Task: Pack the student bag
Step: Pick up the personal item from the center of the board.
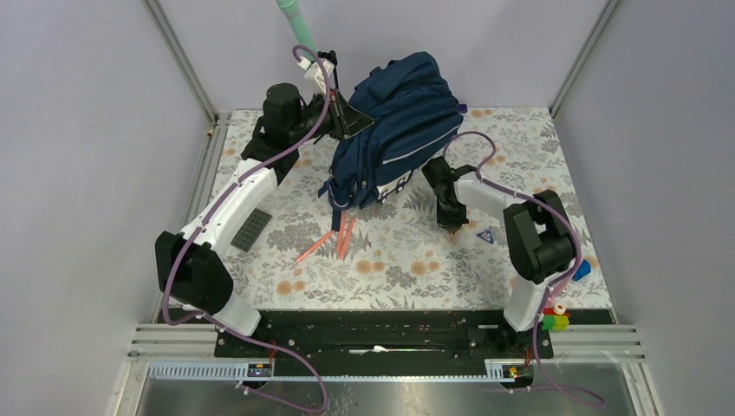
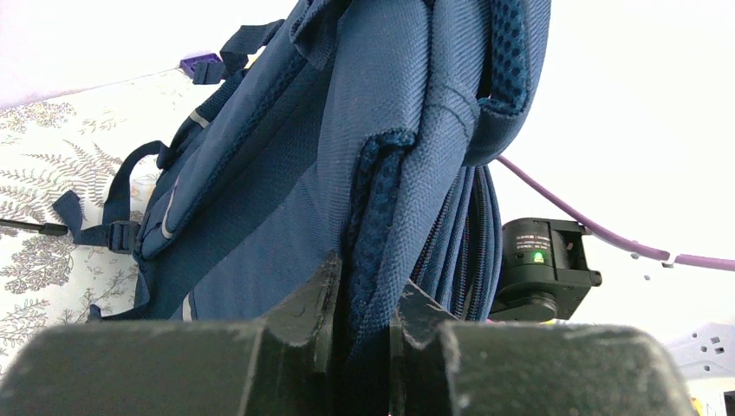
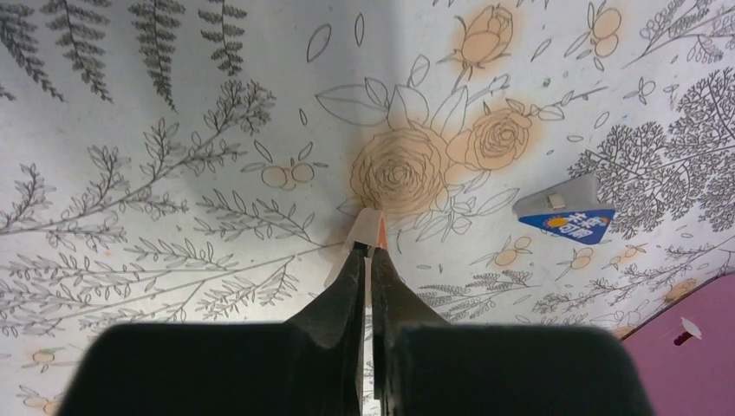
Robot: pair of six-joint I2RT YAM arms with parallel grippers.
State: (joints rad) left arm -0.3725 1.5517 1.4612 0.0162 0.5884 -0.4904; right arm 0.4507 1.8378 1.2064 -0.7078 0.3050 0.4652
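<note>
- The student bag (image 1: pixel 403 130) is at the far edge of the table (image 1: pixel 407 273), about the middle. Its far-left part is lifted and its lower end rests on the flowered surface.
- In my judgement it is held up like this so that it does not fall flat, and so that its opening can be reached for packing.
- The left gripper (image 2: pixel 368 299) is almost closed. It pinches a padded fold of the bag's blue fabric between its fingers, and the bag seems to hang partly from this grip.
- The right gripper (image 3: pixel 371 247) points down at the table, just beside the right side of the bag. Its fingers are pressed together on a thin pale piece (image 3: pixel 371 227) with an orange tip. What this piece is, I cannot tell; probably it is something to go into the bag.
- A small blue triangular thing (image 3: pixel 565 217) lies near this gripper, and nothing touches it.
- Some orange sticks (image 1: pixel 343 238), perhaps pencils, lie at the near end of the bag, apart from both grippers.
</note>
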